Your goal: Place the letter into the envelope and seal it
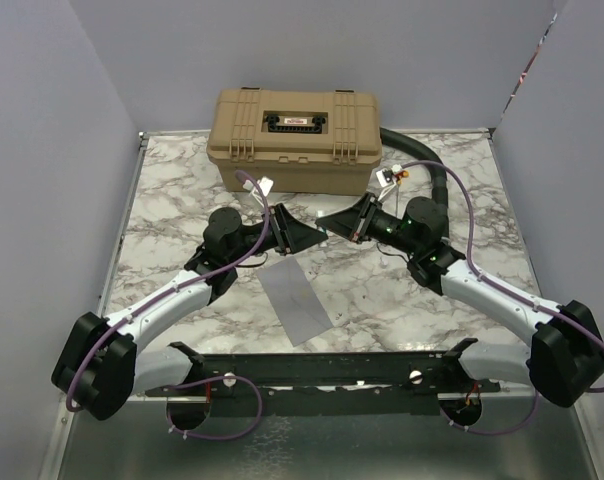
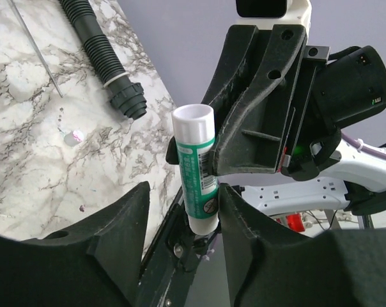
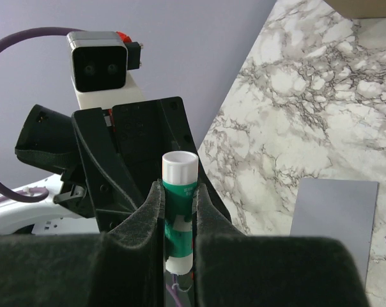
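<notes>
A green glue stick (image 2: 198,167) with white ends is held in the air between my two grippers, above the middle of the table. My right gripper (image 3: 179,192) is shut on its green body (image 3: 179,211). It also shows in the top view (image 1: 344,222). My left gripper (image 2: 185,192) faces it with jaws open around the stick's lower white end. One finger is close against the stick, the other stands apart. In the top view the left gripper (image 1: 300,238) is left of centre. The grey envelope (image 1: 297,305) lies flat and closed-looking on the marble below, also in the right wrist view (image 3: 337,217). The tan-brown letter is out of view.
A tan hard case (image 1: 294,140) stands at the back centre. A black corrugated hose (image 1: 422,160) curves at the back right, also in the left wrist view (image 2: 103,57). A small white and pink scrap (image 2: 73,135) lies on the marble. Purple walls enclose the table.
</notes>
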You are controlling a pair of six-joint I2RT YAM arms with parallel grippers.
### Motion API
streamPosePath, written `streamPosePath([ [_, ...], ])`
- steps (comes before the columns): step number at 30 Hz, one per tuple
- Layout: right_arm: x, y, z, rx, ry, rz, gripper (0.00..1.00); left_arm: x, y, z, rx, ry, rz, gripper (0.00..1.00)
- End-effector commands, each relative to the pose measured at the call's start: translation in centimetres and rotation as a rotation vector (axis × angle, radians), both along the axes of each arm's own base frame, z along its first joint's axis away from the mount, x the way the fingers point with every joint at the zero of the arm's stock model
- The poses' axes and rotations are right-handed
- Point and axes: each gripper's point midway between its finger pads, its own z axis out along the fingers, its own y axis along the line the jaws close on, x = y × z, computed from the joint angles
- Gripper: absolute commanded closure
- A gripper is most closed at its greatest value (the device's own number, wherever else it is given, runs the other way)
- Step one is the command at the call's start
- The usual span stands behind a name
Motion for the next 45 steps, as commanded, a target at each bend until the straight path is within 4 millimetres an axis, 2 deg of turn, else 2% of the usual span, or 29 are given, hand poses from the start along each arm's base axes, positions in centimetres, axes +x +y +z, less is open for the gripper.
streamPosePath([
  [1,-1.2,0.4,1.0,0.035,-0.019,0.060,0.99,-0.3,-0.5,1.9,-0.045,-0.038,-0.028,0.55],
  [6,-1.7,0.3,0.2,0.028,0.003,0.074,0.99,-1.3,-0.8,2.6,-0.061,-0.069,-0.080,0.74],
  [9,-1.9,0.2,0.0,0.023,0.003,0.077,0.99,-2.1,-0.8,2.8,-0.060,-0.097,-0.108,0.97],
  [10,-2.0,0.1,-0.1,0.016,0.005,0.078,0.98,-2.2,-0.8,2.8,-0.059,-0.110,-0.111,1.00],
  [13,-2.1,-0.1,-0.3,-0.019,0.005,0.070,0.86,-2.7,-0.4,2.6,-0.052,-0.139,-0.108,1.00],
  [15,-1.9,-0.5,-0.5,-0.057,0.004,0.050,0.67,-3.1,-0.1,2.6,-0.046,-0.169,-0.114,1.00],
  [17,-1.6,-1.1,-0.7,-0.103,0.000,0.014,0.54,-3.5,0.0,2.7,-0.040,-0.205,-0.124,1.00],
  [21,-1.7,-1.9,-0.3,-0.155,-0.047,-0.009,0.45,-4.7,0.1,2.9,-0.033,-0.257,-0.179,1.00],
  [28,-3.9,-1.1,1.2,-0.161,-0.151,0.142,0.44,-6.2,-0.1,2.5,-0.025,-0.269,-0.287,1.00],
  [31,-3.7,-1.1,0.9,-0.173,-0.140,0.141,0.45,-6.5,0.0,2.6,-0.026,-0.280,-0.297,1.00],
  [36,-4.2,-0.7,1.2,-0.148,-0.156,0.175,0.60,-6.9,-0.1,2.4,-0.023,-0.273,-0.331,1.00],
  [39,-4.5,-0.7,1.2,-0.143,-0.165,0.196,0.60,-7.4,-0.2,1.8,-0.020,-0.238,-0.377,1.00],
  [42,-4.9,-0.6,1.2,-0.142,-0.169,0.221,0.54,-7.7,-0.2,1.3,-0.017,-0.220,-0.387,1.00],
  [45,-5.2,-0.5,1.0,-0.138,-0.164,0.238,0.56,-7.7,-0.1,1.3,-0.018,-0.220,-0.381,1.00],
])
